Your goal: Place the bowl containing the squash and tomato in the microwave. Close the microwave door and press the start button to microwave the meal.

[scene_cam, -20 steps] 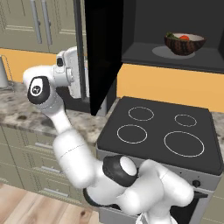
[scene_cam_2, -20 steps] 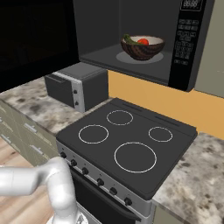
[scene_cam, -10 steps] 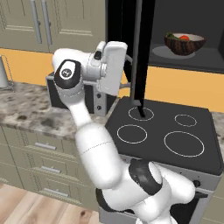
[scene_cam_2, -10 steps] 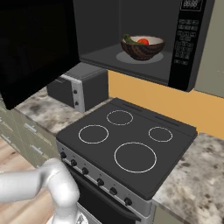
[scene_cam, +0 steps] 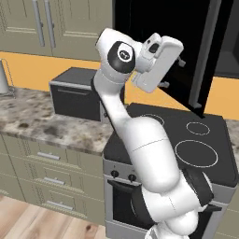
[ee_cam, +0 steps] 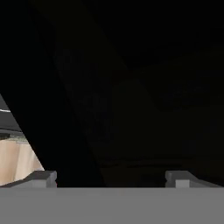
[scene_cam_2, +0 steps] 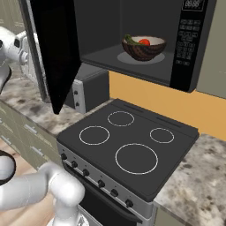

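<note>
The black microwave (scene_cam_2: 145, 26) hangs open above the stove. Inside it stands the dark brown bowl (scene_cam_2: 143, 48), with the red tomato (scene_cam_2: 145, 42) and the green squash (scene_cam_2: 129, 39) in it. The microwave door (scene_cam_2: 55, 53) is about half swung in, its glossy outer face (scene_cam: 154, 28) and grey bar handle (scene_cam: 205, 51) showing in the left base view. My gripper (scene_cam: 172, 73) is open and empty, pressed flat against the door's outer face. In the hand view the fingertips (ee_cam: 43, 177) stand wide apart before the dark panel. The keypad (scene_cam_2: 187, 44) is on the microwave's right side.
A black four-ring cooktop (scene_cam_2: 128, 141) lies under the microwave. A grey-topped oven box (scene_cam: 77, 93) sits on the speckled stone counter (scene_cam: 42, 121) to the left. Wall cabinets (scene_cam: 56, 23) hang above it, and drawers run below the counter.
The door has swung well in toward the microwave's opening, and my hand has travelled right with it, staying against its outer face. The bowl has not moved.
</note>
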